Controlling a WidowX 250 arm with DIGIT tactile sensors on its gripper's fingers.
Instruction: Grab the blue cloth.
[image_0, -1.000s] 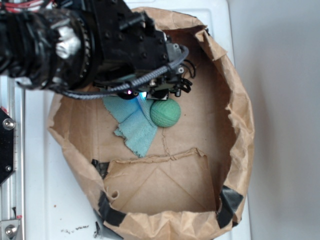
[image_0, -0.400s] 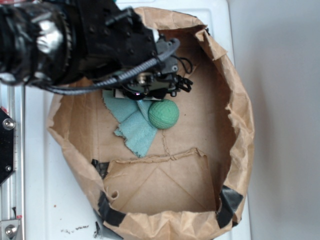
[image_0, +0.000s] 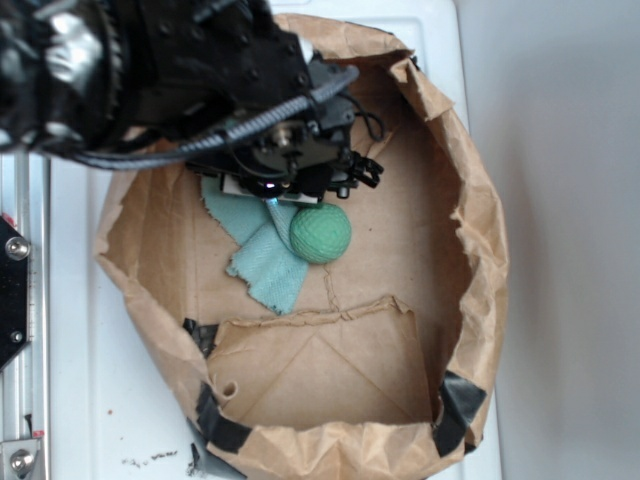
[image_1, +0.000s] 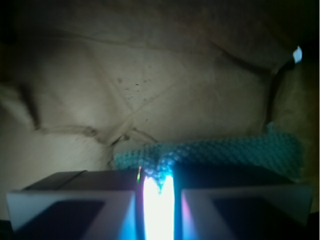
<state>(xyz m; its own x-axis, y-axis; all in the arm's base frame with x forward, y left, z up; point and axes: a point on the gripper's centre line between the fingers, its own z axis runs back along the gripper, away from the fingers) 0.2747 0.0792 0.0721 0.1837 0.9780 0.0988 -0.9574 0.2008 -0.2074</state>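
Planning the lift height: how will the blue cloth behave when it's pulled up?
The blue cloth is thin, woven and already folded, so it will probably droop from the claw. It likely weighs little. Its waffle weave should resist slipping, though it may nudge the touching green ball.

white table (image_0: 560, 240), brown paper bag (image_0: 480, 230)
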